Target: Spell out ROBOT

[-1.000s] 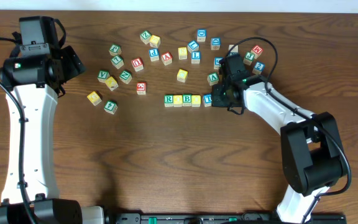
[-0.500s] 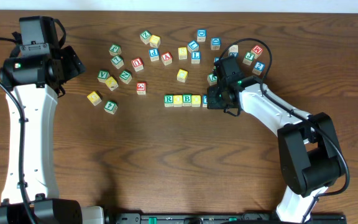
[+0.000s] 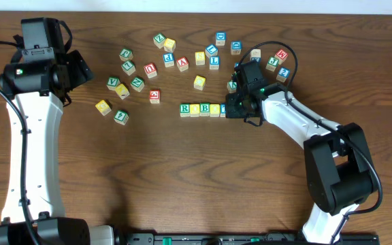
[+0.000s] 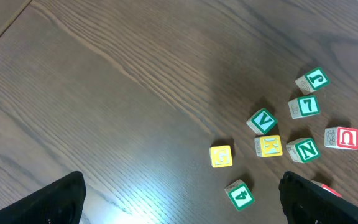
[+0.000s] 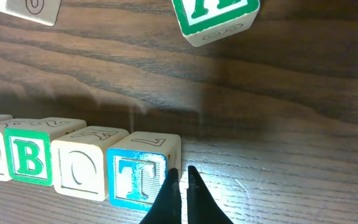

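Observation:
Five cubes stand in a row: green R [image 3: 184,109], a yellow-topped one [image 3: 194,109], green B [image 3: 204,109], another yellow-topped one [image 3: 214,109], and blue T [image 5: 138,177] at the right end. In the right wrist view the T touches the O-faced cube [image 5: 79,171], which stands beside the B [image 5: 28,158]. My right gripper [image 5: 183,172] is shut and empty, its tips against the T's right side. From overhead it [image 3: 231,109] covers most of the T. My left gripper [image 4: 182,186] is open and empty, high at the far left [image 3: 80,68].
Loose cubes lie scattered behind the row, among them a green one [image 5: 216,18] just behind my right gripper. To the right of my left gripper sit a yellow G [image 4: 221,155], a yellow K [image 4: 268,146], a green 4 [image 4: 240,195] and a red U [image 4: 342,137].
My right gripper has slid left, still shut, and nudged the T cube up against the row. The left arm has not moved.

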Motion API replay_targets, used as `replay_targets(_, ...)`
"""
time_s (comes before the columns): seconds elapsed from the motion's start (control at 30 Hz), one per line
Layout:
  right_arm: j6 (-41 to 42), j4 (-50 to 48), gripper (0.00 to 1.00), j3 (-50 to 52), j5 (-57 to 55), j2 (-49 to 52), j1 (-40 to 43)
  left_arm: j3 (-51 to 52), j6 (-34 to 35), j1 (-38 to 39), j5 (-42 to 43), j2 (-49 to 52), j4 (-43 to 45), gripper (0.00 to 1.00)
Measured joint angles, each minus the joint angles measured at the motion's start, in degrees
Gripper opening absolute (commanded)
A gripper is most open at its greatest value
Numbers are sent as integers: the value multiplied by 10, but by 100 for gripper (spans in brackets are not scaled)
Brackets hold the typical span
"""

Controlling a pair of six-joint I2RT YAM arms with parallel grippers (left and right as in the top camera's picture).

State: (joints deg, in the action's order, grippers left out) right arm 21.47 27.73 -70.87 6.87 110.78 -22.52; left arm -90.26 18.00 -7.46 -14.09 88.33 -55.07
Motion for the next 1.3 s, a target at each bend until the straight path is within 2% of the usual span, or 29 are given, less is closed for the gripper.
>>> replay_targets(0.67,-21,-6,1,0,13,2,0,0,0,0,0,0,0,97)
replay_targets(0.87,-36,12,4,0,17,0,6,0,0,0,0,0,0,98)
replay_targets(0.97,-46,34,9,0,19,-21,22,0,0,0,0,0,0,98)
replay_targets(1.13,-70,66,31,0,19,-138,58,0,0,0,0,0,0,98)
replay_targets(1.23,-80,80,50,-5,20,-225,77,0,0,0,0,0,0,98)
replay_targets(1.27,-82,85,70,-6,20,-252,83,0,0,0,0,0,0,98)
replay_targets(1.3,-83,90,99,-7,20,-280,88,0,0,0,0,0,0,98)
